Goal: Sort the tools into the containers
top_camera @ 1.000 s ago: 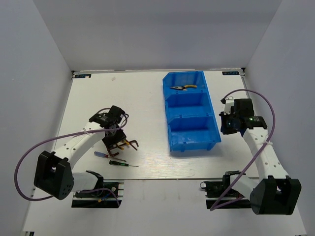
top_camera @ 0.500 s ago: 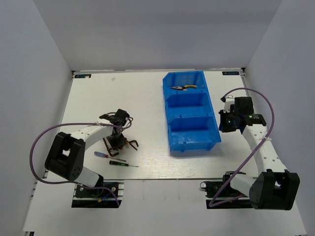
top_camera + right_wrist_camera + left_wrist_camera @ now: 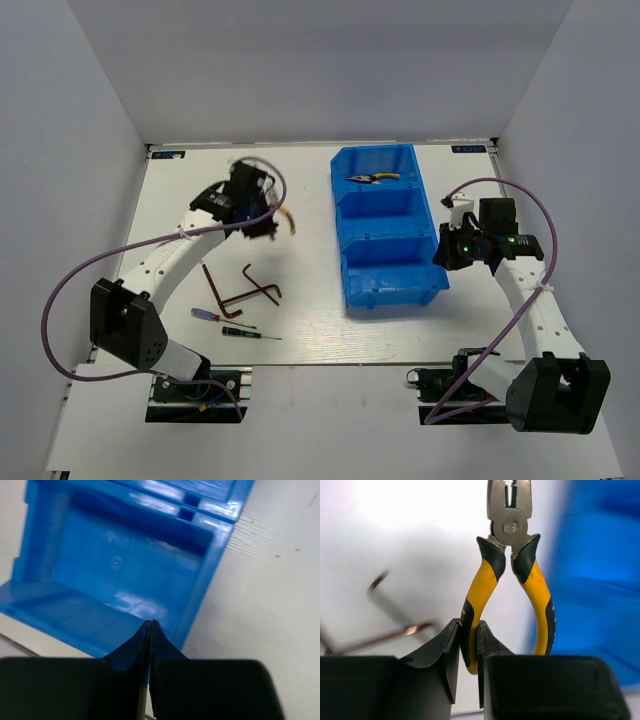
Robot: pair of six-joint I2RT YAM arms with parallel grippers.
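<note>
left end effector is clenched on the yellow pliers, pinching one handle only, low on the grip; the other handle hangs free and the nose points away from the wrist

top view has the tool up off the table, left of the blue bin and not over it yet

step in hand, as I read it: carry to the bin and drop with its match. The other pliers lie in the far compartment, so that's the target

doing it well:
- single-handle pinch means the tool can pivot in the grip, so traverse slow with no wrist snaps
- clear the bin's left wall with margin, nose and free handle included
- centre over the far compartment, lower until the nose is below the rim, then let go; a drop from height could bounce it out
- lay it beside the other pliers, not on the divider

right end effector has its tips together, nothing between, parked by the bin's near compartment; leave it there, out of the path

hex keys and screwdrivers are on the table, left for later
</note>
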